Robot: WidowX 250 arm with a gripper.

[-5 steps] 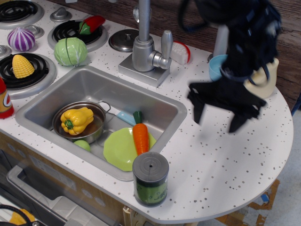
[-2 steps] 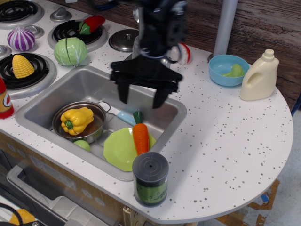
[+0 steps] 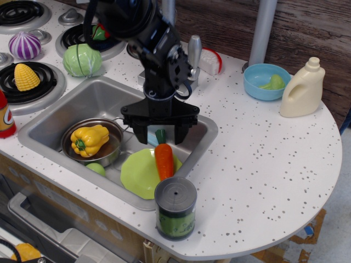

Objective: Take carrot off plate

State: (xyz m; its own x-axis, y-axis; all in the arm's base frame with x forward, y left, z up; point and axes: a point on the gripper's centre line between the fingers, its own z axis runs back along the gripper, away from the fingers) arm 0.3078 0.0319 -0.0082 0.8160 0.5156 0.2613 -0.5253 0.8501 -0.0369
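Setting: a toy kitchen with a white speckled bench [image 3: 263, 164], a steel sink [image 3: 98, 101] sunk into it, and dark wood boards behind.
Far left of the pincer: a red bottle [image 3: 5, 116] at the picture's edge, a corn cob [image 3: 26, 76] on a burner, a purple onion [image 3: 24, 45] beyond it.
Left of the pincer: a green cabbage [image 3: 82, 59] on the bench; inside the sink, a round metal pot [image 3: 112, 148] holding a yellow bell pepper [image 3: 89, 139], with a small green ball [image 3: 96, 168] just in front of the pot.
Pincer: the pincer [image 3: 159, 133] hangs over the sink, its jaws spread apart and gripping nothing, one finger on each side of the carrot's green stem end; whether they touch it cannot be told.
Carrot: the carrot [image 3: 163, 160] lies just below the pincer, orange body pointing toward the sink's front edge, resting on the plate.
Plate: the plate [image 3: 137, 174] lies flat in the sink, below and slightly left of the pincer.
In front of the pincer: a grey-lidded jar [image 3: 175, 208] stands on the bench edge, just beside the plate.
Behind the pincer: the tap [image 3: 189, 57], partly hidden by the arm.
Right of the pincer: a blue bowl [image 3: 258, 82] with something green inside.
Far right of the pincer: a cream jug [image 3: 303, 89].
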